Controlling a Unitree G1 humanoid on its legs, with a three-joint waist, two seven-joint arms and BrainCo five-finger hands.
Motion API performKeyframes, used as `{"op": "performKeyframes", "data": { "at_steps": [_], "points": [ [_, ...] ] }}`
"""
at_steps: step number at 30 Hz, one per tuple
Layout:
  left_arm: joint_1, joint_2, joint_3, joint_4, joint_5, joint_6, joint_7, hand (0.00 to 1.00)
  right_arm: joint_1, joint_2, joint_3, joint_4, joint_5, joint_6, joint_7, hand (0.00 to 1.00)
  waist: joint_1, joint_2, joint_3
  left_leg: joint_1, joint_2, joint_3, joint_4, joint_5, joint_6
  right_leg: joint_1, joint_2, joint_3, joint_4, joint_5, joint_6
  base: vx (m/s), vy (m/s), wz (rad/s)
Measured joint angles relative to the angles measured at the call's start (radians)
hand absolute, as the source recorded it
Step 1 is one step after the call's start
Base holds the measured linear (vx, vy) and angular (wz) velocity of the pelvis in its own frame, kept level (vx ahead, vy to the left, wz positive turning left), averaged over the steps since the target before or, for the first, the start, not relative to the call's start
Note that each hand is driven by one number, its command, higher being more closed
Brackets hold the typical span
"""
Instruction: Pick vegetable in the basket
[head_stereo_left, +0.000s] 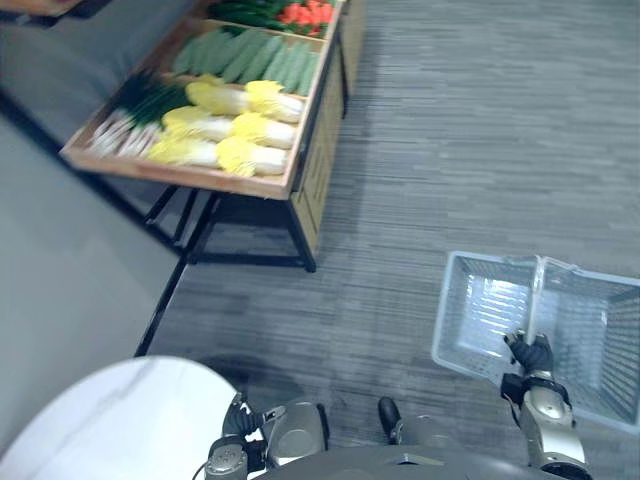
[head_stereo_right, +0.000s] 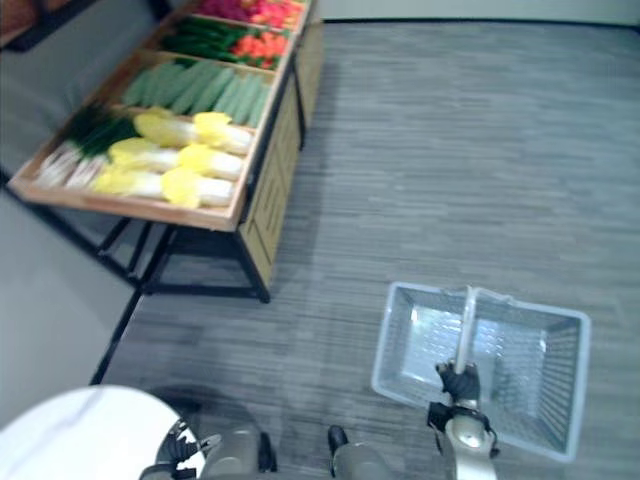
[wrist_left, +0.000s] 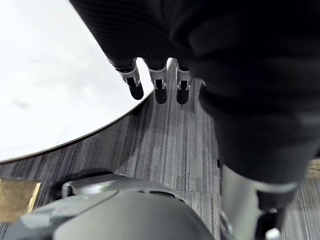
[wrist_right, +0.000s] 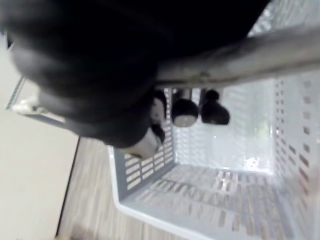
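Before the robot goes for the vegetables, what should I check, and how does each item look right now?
1. Grip: right robot hand curled round the handle of the basket: ok.
2. Basket empty, room for produce: ok.
3. Left robot hand open, holding nothing: ok.
4. Vegetables within reach: not ok; the stand is well away from both hands.
5. Left arm's clearance from the white round table beside it: cannot tell.
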Motion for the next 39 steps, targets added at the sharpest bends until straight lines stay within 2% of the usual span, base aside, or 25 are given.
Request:
{"op": "performKeyframes", "data": {
  "at_steps": [2, 3, 5, 6, 7, 9, 11, 13, 15, 18, 19, 20, 21, 23, 25, 26, 27, 29, 32, 33, 34, 35, 36, 38, 39],
  "points": [
    [-0.001, -0.016, 0.002, 0.002, 0.000, 0.002, 0.000, 0.00, 0.004, -0.007, -0.027, 0.065, 0.001, 0.009, -0.003, 1.00, 0.003, 0.027, -0.011, 0.008, 0.014, 0.003, -0.183, 0.145, -0.034, 0.024, 0.009, 0.021, 0.002, -0.036, 0.021, 0.34, 0.346, -0.93],
    [0.001, -0.015, 0.001, 0.008, -0.001, 0.003, 0.000, 0.00, 0.010, 0.017, -0.026, 0.122, 0.002, 0.020, -0.006, 1.00, 0.015, 0.012, -0.027, 0.040, 0.005, 0.046, -0.177, 0.186, 0.005, 0.048, -0.009, 0.034, 0.032, -0.077, 0.039, 0.42, 0.322, -0.72],
    [0.001, 0.005, 0.010, 0.008, -0.004, 0.003, 0.000, 0.00, 0.024, 0.046, -0.019, 0.185, -0.003, 0.031, -0.002, 1.00, 0.025, -0.041, -0.036, 0.075, -0.032, 0.083, -0.148, 0.126, 0.063, 0.002, -0.039, -0.027, 0.210, -0.141, 0.126, 0.49, 0.295, -0.57],
    [0.002, 0.013, 0.013, 0.012, -0.020, 0.005, 0.002, 0.00, 0.035, 0.061, -0.017, 0.218, -0.031, 0.034, -0.001, 1.00, 0.025, -0.061, -0.036, 0.122, -0.056, 0.105, -0.159, 0.099, 0.078, -0.040, -0.048, -0.050, 0.363, -0.160, 0.208, 0.45, 0.221, -0.29],
    [0.003, 0.017, 0.004, 0.021, -0.025, 0.006, 0.002, 0.00, 0.037, 0.063, -0.037, 0.242, -0.030, 0.039, -0.003, 1.00, 0.018, -0.063, -0.032, 0.177, -0.073, 0.105, -0.171, 0.074, 0.088, -0.074, -0.048, -0.065, 0.515, -0.135, 0.345, 0.37, 0.183, -0.10],
    [0.014, 0.028, -0.019, 0.020, -0.029, 0.010, 0.005, 0.00, 0.055, 0.065, -0.042, 0.259, -0.031, 0.039, -0.006, 1.00, -0.007, -0.065, -0.024, 0.275, -0.079, 0.080, -0.190, 0.039, 0.115, -0.137, -0.062, -0.184, 0.743, -0.048, 0.355, 0.39, 0.128, 0.31],
    [0.004, 0.038, -0.036, 0.021, -0.038, 0.014, 0.021, 0.00, 0.054, 0.061, -0.063, 0.291, -0.031, 0.039, -0.011, 1.00, -0.015, -0.068, -0.023, 0.362, -0.080, 0.060, -0.238, 0.020, 0.119, -0.183, -0.120, -0.327, 0.801, -0.107, 0.328, 0.36, 0.033, 0.43],
    [-0.029, 0.038, -0.038, 0.021, -0.045, 0.018, 0.022, 0.00, 0.052, 0.061, -0.077, 0.307, -0.029, 0.037, -0.015, 1.00, -0.030, -0.066, -0.023, 0.416, -0.056, -0.004, -0.273, 0.008, 0.102, -0.242, -0.166, -0.443, 0.658, -0.148, 0.241, 0.51, -0.066, 0.69],
    [-0.058, 0.033, -0.037, 0.022, -0.049, 0.022, 0.022, 0.00, 0.045, 0.060, -0.091, 0.318, -0.026, 0.028, -0.014, 1.00, -0.041, -0.049, -0.018, 0.436, -0.019, -0.041, -0.299, -0.001, 0.087, -0.280, -0.169, -0.467, 0.484, -0.137, 0.211, 0.51, -0.205, 0.89],
    [-0.089, 0.027, -0.014, 0.050, -0.046, 0.021, 0.022, 0.00, 0.000, 0.060, -0.149, 0.391, -0.016, 0.007, -0.011, 1.00, -0.058, -0.036, -0.007, 0.511, 0.050, -0.096, -0.349, -0.032, 0.037, -0.312, -0.215, -0.458, 0.030, 0.080, 0.223, 0.55, -0.295, 0.77],
    [-0.092, 0.026, -0.006, 0.062, -0.046, 0.021, 0.022, 0.00, -0.003, 0.061, -0.154, 0.400, -0.014, 0.005, -0.010, 1.00, -0.057, -0.042, -0.009, 0.526, 0.055, -0.103, -0.350, -0.043, 0.028, -0.310, -0.230, -0.456, -0.005, 0.104, 0.227, 0.82, -0.523, 0.76],
    [-0.084, 0.025, 0.041, 0.087, -0.032, 0.022, 0.021, 0.00, -0.008, 0.062, -0.159, 0.419, -0.007, 0.006, -0.005, 1.00, -0.060, -0.056, -0.015, 0.579, 0.073, -0.121, -0.344, -0.066, 0.020, -0.304, -0.248, -0.442, 0.001, 0.204, 0.265, 0.71, -0.449, 0.60],
    [-0.087, 0.010, 0.057, 0.101, -0.028, 0.023, 0.020, 0.00, -0.016, 0.066, -0.175, 0.432, -0.007, 0.006, -0.002, 1.00, -0.061, -0.031, -0.010, 0.593, 0.097, -0.122, -0.334, -0.064, 0.011, -0.309, -0.231, -0.442, 0.059, 0.220, 0.261, 0.83, -0.520, 0.67],
    [-0.078, -0.048, 0.104, 0.115, -0.025, 0.020, 0.019, 0.00, -0.034, 0.053, -0.213, 0.439, 0.003, 0.006, 0.003, 1.00, -0.054, 0.021, -0.011, 0.554, 0.148, -0.128, -0.203, 0.025, -0.002, -0.328, -0.196, -0.470, 0.229, 0.104, 0.196, 0.71, -0.493, 0.43],
    [-0.052, -0.072, 0.149, 0.107, -0.028, 0.018, 0.019, 0.00, -0.055, 0.052, -0.212, 0.448, 0.003, 0.011, 0.006, 1.00, -0.052, 0.040, -0.003, 0.412, 0.180, -0.176, 0.118, 0.156, -0.017, -0.259, -0.180, -0.508, 0.236, 0.029, 0.165, 0.60, -0.466, 0.31],
    [-0.032, -0.076, 0.156, 0.106, -0.028, 0.018, 0.019, 0.00, -0.066, 0.045, -0.178, 0.450, 0.002, 0.021, 0.009, 1.00, -0.038, 0.059, 0.007, 0.292, 0.202, -0.199, 0.407, 0.221, -0.042, -0.178, -0.148, -0.524, 0.193, 0.006, 0.146, 0.56, -0.345, -0.13],
    [-0.008, -0.078, 0.155, 0.106, -0.031, 0.023, 0.018, 0.00, -0.080, 0.041, -0.121, 0.458, 0.000, 0.031, 0.011, 1.00, -0.007, 0.064, 0.015, 0.200, 0.197, -0.196, 0.644, 0.183, -0.052, -0.093, -0.111, -0.517, 0.141, -0.009, 0.113, 0.55, -0.300, -0.33],
    [0.004, -0.075, 0.142, 0.097, -0.037, 0.025, 0.017, 0.00, -0.102, 0.047, -0.047, 0.477, -0.016, 0.041, 0.021, 1.00, 0.035, 0.044, 0.025, 0.129, 0.141, -0.188, 0.751, 0.110, -0.076, -0.002, -0.098, -0.511, 0.081, -0.007, 0.090, 0.46, -0.207, -0.45],
    [0.005, -0.052, 0.119, 0.085, -0.039, 0.023, 0.014, 0.00, -0.151, 0.057, 0.026, 0.485, -0.070, 0.043, 0.062, 1.00, 0.074, 0.011, 0.041, 0.016, 0.073, -0.032, 0.522, 0.012, -0.055, 0.149, -0.102, -0.532, -0.037, -0.008, 0.090, 0.60, -0.169, -0.08],
    [0.003, -0.053, 0.118, 0.072, -0.041, 0.022, 0.014, 0.00, -0.159, 0.055, 0.038, 0.474, -0.084, 0.043, 0.072, 1.00, 0.085, 0.005, 0.043, 0.011, 0.049, 0.078, 0.276, 0.023, -0.038, 0.188, -0.108, -0.571, -0.068, -0.016, 0.104, 0.53, -0.080, 0.56],
    [0.007, -0.055, 0.114, 0.057, -0.043, 0.022, 0.013, 0.00, -0.150, 0.049, 0.050, 0.459, -0.107, 0.043, 0.080, 1.00, 0.086, 0.014, 0.037, 0.013, 0.030, 0.234, 0.033, 0.123, 0.083, 0.226, -0.093, -0.643, -0.080, -0.040, 0.140, 0.52, -0.074, 1.09],
    [0.004, -0.051, 0.105, 0.059, -0.042, 0.024, 0.012, 0.00, -0.140, 0.058, 0.047, 0.459, -0.108, 0.044, 0.078, 1.00, 0.078, 0.000, 0.030, 0.033, 0.021, 0.336, -0.007, 0.121, 0.166, 0.246, -0.100, -0.686, -0.084, -0.048, 0.152, 0.53, -0.028, 1.96],
    [0.004, -0.033, 0.090, 0.053, -0.043, 0.019, 0.010, 0.00, -0.128, 0.062, 0.043, 0.460, -0.108, 0.050, 0.078, 1.00, 0.078, -0.027, 0.007, 0.066, -0.024, 0.390, -0.101, 0.118, 0.205, 0.253, -0.118, -0.753, -0.064, -0.050, 0.155, 0.53, -0.001, 2.17],
    [0.004, -0.028, 0.101, 0.049, -0.065, 0.025, 0.003, 0.00, -0.137, 0.056, 0.044, 0.462, -0.108, 0.053, 0.075, 1.00, 0.091, -0.055, 0.003, 0.099, -0.083, 0.314, -0.177, 0.136, 0.217, 0.239, -0.141, -0.809, 0.053, -0.068, 0.184, 0.56, 0.004, 1.86],
    [0.008, -0.017, 0.101, 0.061, -0.079, 0.034, -0.001, 0.00, -0.144, 0.050, 0.039, 0.467, -0.109, 0.054, 0.067, 1.00, 0.096, -0.065, 0.006, 0.165, -0.123, 0.201, -0.238, 0.143, 0.212, 0.183, -0.191, -0.837, 0.335, -0.050, 0.217, 0.60, -0.075, 2.10]
  ]
}}
